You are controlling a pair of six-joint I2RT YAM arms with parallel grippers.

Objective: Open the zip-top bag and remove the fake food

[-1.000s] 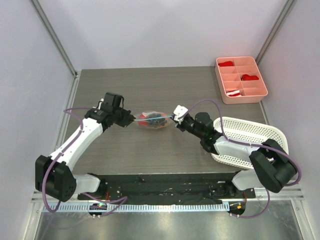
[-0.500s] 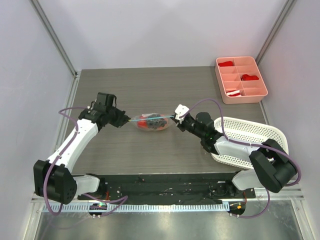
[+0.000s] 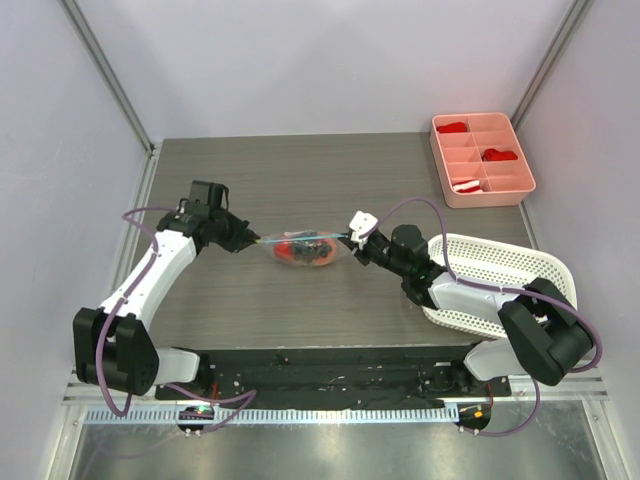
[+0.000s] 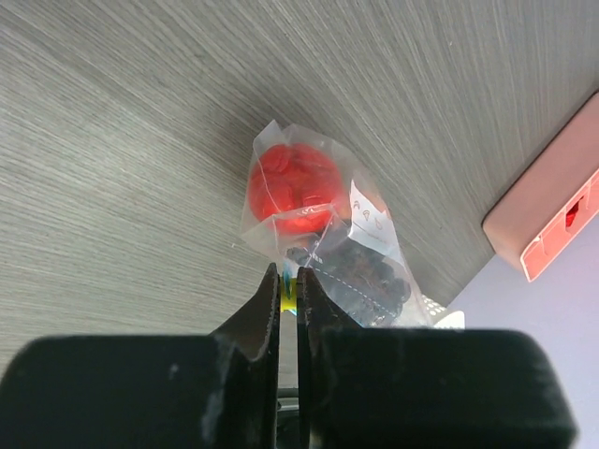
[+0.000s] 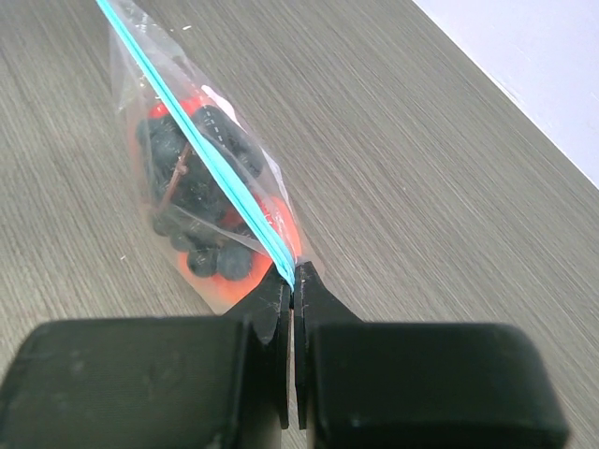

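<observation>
Left claw [image 3: 254,240] and right claw [image 3: 350,238] are both clamped tight, each pinching one end of the zip-top bag [image 3: 305,248], so the bag hangs stretched between them like a little hammock. The fingers of both are pressed together with just the plastic edge between them.

Biggest thing around is the desk [image 3: 300,180], grey woodgrain, and the bag sits roughly mid-desk, a bit left of centre. It throws a shadow on the wood, but I honestly can't tell whether its belly touches the desk or floats just above.

Next, the white basket [image 3: 505,262] lies at the near right, and the right arm reaches over its left end on the way to the bag. The pink tray [image 3: 525,186] is in the far right corner with red and white bits in its compartments, well apart from the bag and from both claws.

The bag itself is clear and crinkly. Its teal zip strip [image 5: 192,131] runs in a straight line right into the right claw's fingertips, and it looks pressed shut along what the right wrist view shows.

The fake food is inside: a bright red piece [image 4: 292,182] at the end facing the left wrist camera, and a black berry cluster [image 4: 370,276] just beside it, touching. The right wrist view also shows an orange-red bit low in the bag, under the berries.
</observation>
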